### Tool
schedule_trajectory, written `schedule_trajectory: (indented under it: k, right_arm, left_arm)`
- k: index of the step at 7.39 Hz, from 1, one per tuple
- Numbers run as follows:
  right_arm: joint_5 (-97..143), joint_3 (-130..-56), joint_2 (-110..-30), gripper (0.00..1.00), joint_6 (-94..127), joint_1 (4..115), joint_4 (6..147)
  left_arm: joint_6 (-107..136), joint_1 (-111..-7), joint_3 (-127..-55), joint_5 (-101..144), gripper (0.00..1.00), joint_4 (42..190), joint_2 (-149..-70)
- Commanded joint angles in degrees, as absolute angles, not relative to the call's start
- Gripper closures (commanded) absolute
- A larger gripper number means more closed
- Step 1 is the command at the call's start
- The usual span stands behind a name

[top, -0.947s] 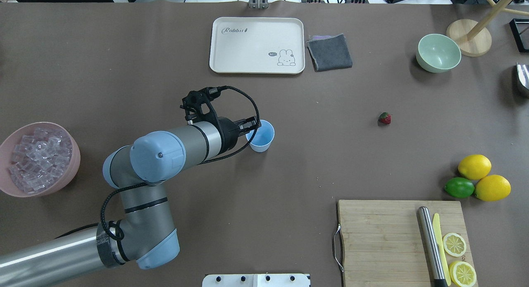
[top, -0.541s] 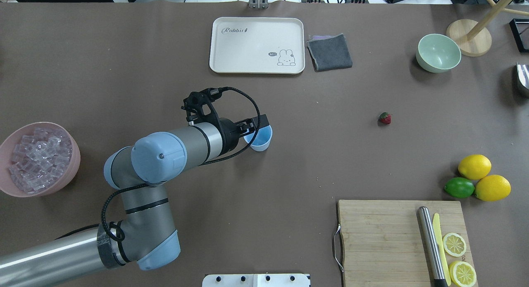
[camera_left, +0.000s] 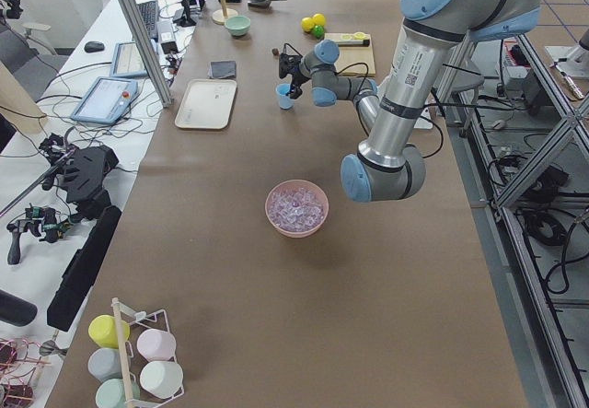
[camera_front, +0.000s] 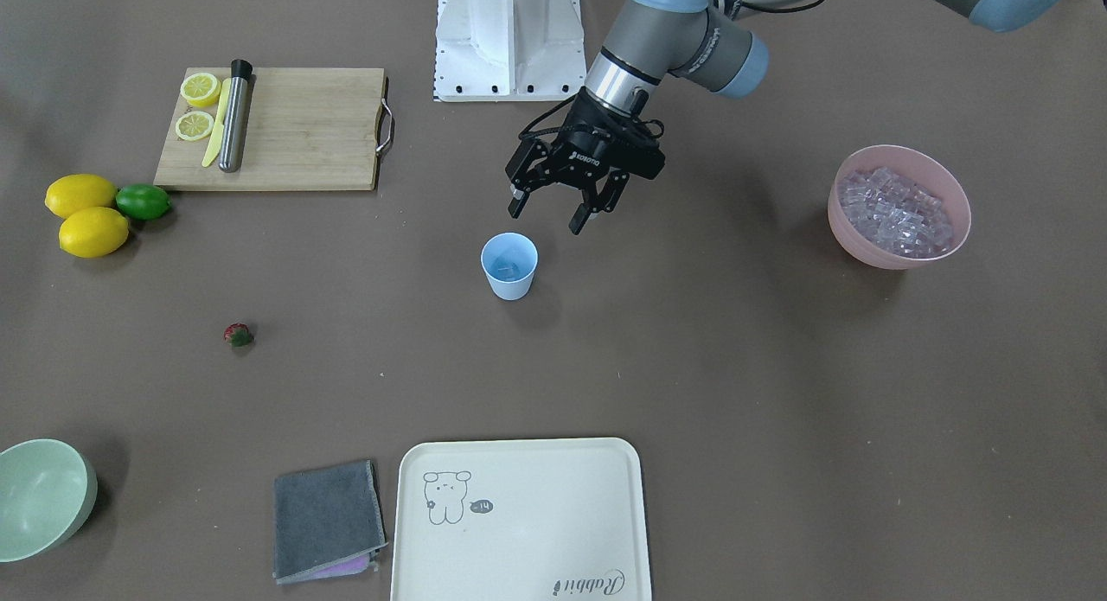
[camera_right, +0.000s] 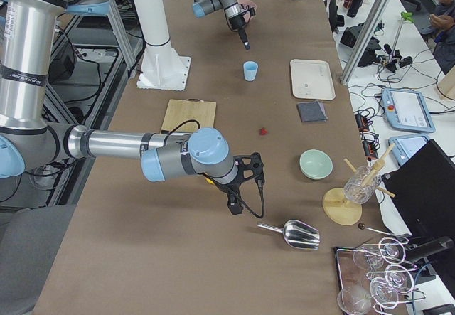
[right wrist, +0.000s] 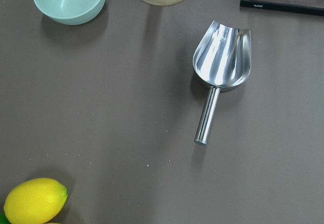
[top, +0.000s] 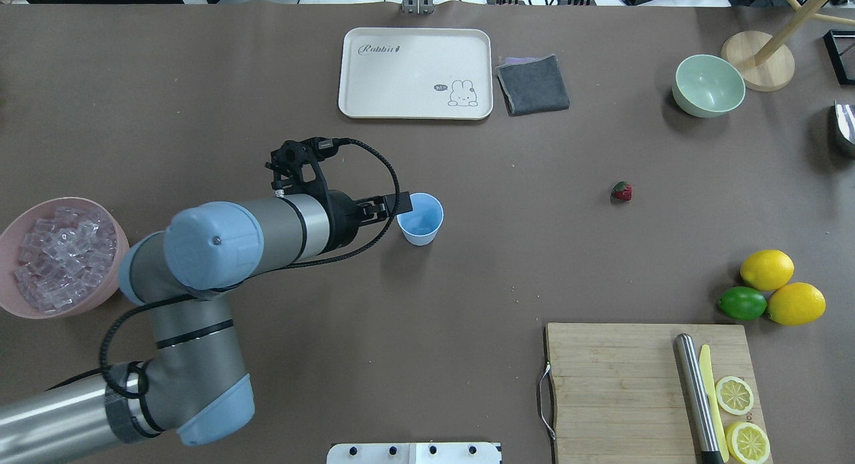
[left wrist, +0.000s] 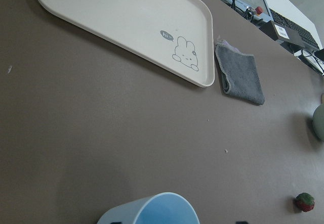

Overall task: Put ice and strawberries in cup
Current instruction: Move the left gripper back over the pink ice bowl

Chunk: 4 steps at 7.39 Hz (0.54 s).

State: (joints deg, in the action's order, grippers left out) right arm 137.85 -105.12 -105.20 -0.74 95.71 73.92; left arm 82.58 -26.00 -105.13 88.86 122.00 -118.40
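Note:
The light-blue cup (camera_front: 509, 266) (top: 420, 218) stands upright mid-table, with a pale glassy piece showing at its bottom. My left gripper (camera_front: 545, 220) (top: 394, 207) hovers just beside the cup on the robot's left, open, with nothing between its fingers. The ice (camera_front: 895, 205) (top: 59, 250) fills a pink bowl (camera_front: 865, 248) (top: 112, 285) on the robot's far left. One strawberry (camera_front: 238, 334) (top: 622, 191) (left wrist: 305, 202) lies alone on the table, to the cup's right. My right gripper (camera_right: 233, 205) shows only in the exterior right view, above the table near the lemons; it is open.
A cream tray (top: 414, 73) and grey cloth (top: 533, 83) lie at the far side. A pale green bowl (top: 708, 85), two lemons and a lime (top: 743, 303), and a cutting board (top: 641, 390) with knife and lemon slices occupy the right. A metal scoop (right wrist: 220, 67) lies beneath the right wrist.
My left arm has drawn back to the left, so the gripper moved off the cup's rim and now hangs beside it. The cup and strawberry have stayed put.

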Motion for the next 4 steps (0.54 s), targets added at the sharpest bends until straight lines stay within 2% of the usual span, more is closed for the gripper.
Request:
schedule_trajectory:
  k: [1,2,4]
  right_arm:
    - [137.8,-105.1,-105.2,0.0,-0.7,95.7,73.9]
    - [137.8,-105.0,-105.2,0.0,-0.7,95.7,73.9]
    - [137.8,-105.0,-105.2,0.0,-0.6,95.5,73.9]
  left_arm:
    - [74.9,-32.4,-113.4,100.3,0.02,105.6,-116.3]
    - [67.7,-34.7,-115.6,102.0,0.01,101.4,-112.9]
    - [50.9,-39.4,-120.9,102.4,0.01,99.8,-100.7]
